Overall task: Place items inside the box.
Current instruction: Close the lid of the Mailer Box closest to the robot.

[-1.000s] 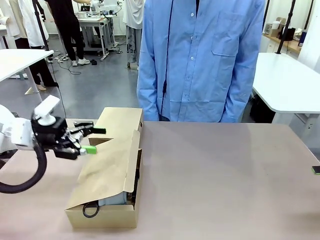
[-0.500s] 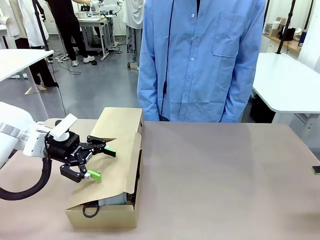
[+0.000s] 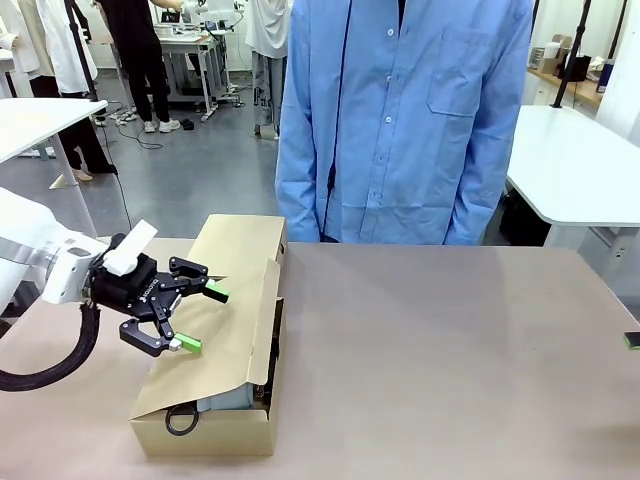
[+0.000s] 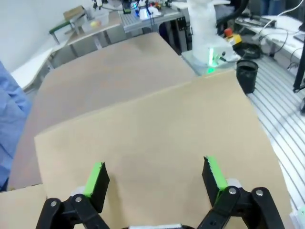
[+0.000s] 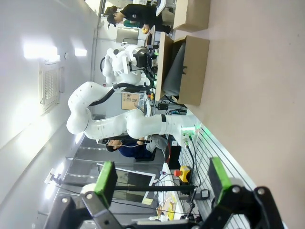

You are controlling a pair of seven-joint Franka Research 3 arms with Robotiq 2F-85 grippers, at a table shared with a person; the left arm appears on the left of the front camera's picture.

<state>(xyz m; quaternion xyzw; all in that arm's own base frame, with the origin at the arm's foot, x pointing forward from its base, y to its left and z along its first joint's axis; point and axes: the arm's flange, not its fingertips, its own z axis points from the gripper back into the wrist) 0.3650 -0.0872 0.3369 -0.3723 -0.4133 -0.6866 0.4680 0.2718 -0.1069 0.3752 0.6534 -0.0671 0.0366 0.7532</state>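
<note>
The cardboard box (image 3: 215, 425) lies on the left of the table, its long lid flap (image 3: 225, 330) slanting down over the opening. Through the gap at its near end I see a pale blue item (image 3: 228, 400) and a black loop (image 3: 181, 418); any other items are hidden under the flap. My left gripper (image 3: 200, 319) hovers open just over the flap's left edge, holding nothing. In the left wrist view its green pads (image 4: 97, 179) stand wide apart above the flap (image 4: 152, 133). My right gripper (image 5: 162, 179) is open and empty, far from the box (image 5: 190, 71).
A person in a blue shirt (image 3: 400, 120) stands at the table's far edge, to the right of the box. The brown tabletop (image 3: 450, 360) stretches bare to the right. A closed, flat-topped cardboard box lies at the box's far end.
My left gripper has moved down and slightly right, staying near the lid flap's left edge, and has rolled. The flap and box have not shifted.
</note>
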